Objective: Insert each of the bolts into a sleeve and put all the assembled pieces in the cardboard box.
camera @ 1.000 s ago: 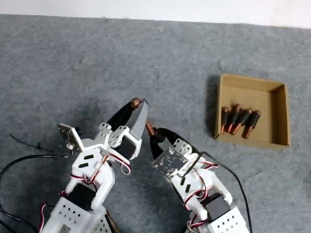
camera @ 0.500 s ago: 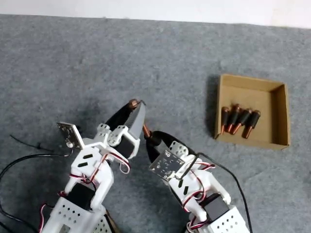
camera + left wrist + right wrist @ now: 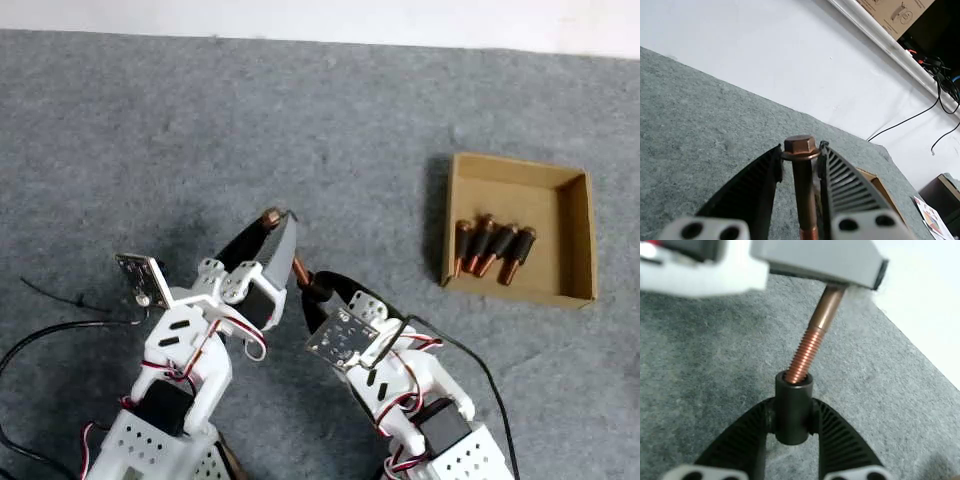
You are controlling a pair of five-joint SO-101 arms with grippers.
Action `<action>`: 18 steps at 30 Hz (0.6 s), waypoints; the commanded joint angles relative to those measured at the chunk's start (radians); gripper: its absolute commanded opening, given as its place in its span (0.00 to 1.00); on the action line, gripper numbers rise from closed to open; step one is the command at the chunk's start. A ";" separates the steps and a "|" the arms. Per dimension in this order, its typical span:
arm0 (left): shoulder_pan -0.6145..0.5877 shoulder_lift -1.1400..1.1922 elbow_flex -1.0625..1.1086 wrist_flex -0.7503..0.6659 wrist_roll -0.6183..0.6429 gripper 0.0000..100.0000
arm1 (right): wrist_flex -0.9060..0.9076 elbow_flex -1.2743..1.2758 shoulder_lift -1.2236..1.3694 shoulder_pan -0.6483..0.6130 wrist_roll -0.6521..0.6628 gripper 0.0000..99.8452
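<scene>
Left jaws are clamped on the bolt [image 3: 803, 200] just under its hex head. Right jaws are squeezing the black sleeve [image 3: 792, 426], and the bolt's threaded tip sits in the sleeve's mouth, up over the grey worktop [image 3: 200, 120] toward its near edge. The cardboard box [image 3: 515, 195] is off by the right edge with four assembled pieces [image 3: 490, 245] lying inside. Some cables [image 3: 50, 328] trail at the near left corner.

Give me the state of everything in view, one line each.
left tool, shut on bolt.
right tool, shut on sleeve.
bolt, threaded tip in sleeve mouth, most thread showing.
sleeve, mouth taking bolt tip.
cardboard box, open, four assembled pieces inside.
</scene>
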 commanded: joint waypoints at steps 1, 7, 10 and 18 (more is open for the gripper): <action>0.042 -0.012 0.024 0.026 -0.003 0.00 | -0.007 0.117 -0.010 0.019 -0.012 0.00; 0.045 -0.012 0.024 0.029 -0.003 0.00 | -0.048 0.125 -0.010 0.053 -0.012 0.00; 0.048 -0.012 0.024 0.031 -0.003 0.00 | -0.091 0.125 -0.010 0.094 -0.043 0.00; 0.054 -0.012 0.024 0.057 -0.038 0.00 | -0.094 0.125 -0.010 0.097 -0.054 0.00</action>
